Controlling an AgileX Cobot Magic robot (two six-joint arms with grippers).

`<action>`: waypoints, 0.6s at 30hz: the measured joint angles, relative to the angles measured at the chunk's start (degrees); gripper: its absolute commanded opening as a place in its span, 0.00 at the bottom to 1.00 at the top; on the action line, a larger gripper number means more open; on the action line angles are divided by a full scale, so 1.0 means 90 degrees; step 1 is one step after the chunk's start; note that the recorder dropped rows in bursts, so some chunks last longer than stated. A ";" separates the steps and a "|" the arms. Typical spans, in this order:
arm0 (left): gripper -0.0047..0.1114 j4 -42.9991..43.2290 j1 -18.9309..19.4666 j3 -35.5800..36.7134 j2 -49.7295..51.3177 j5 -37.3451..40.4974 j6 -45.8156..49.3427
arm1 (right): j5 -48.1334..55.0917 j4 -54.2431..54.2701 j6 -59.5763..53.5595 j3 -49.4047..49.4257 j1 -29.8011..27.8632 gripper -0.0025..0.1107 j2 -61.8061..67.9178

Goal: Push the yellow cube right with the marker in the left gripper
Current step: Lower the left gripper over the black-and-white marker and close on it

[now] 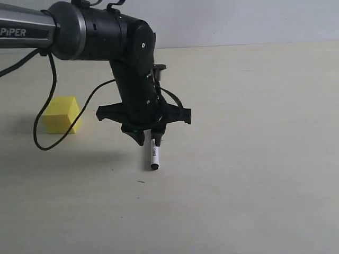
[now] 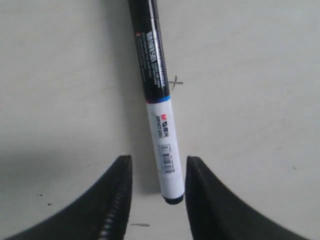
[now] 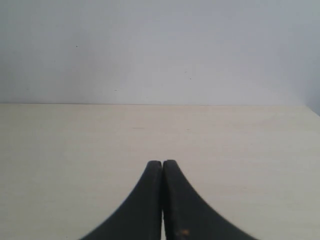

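Observation:
The yellow cube [image 1: 61, 115] sits on the table at the left, well apart from the left gripper [image 1: 149, 140], which points down at the middle. The marker [image 1: 154, 154] shows its white labelled barrel and black end just below the fingers, its low end at the table. In the left wrist view the marker [image 2: 159, 100] runs away from the left gripper [image 2: 158, 162]. Its white end sits between the parted jaws, with a clear gap on one side and close to the other finger [image 2: 200, 190]. The right gripper [image 3: 162, 164] is shut on nothing.
A loose black cable [image 1: 42, 119] hangs from the left arm and loops down in front of the cube's near side. The pale table [image 1: 254, 159] stretches to the right of the gripper, with a white wall behind it.

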 measured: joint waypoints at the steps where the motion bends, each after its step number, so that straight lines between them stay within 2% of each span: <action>1: 0.35 0.0000 0.0000 0.0000 0.0041 -0.0032 0.0000 | 0.0000 0.0000 0.0000 0.0000 0.0000 0.02 0.0000; 18: 0.35 -0.0003 -0.0002 0.0000 0.0469 -0.0409 0.0012 | 0.0000 0.0000 0.0000 0.0000 0.0000 0.02 0.0000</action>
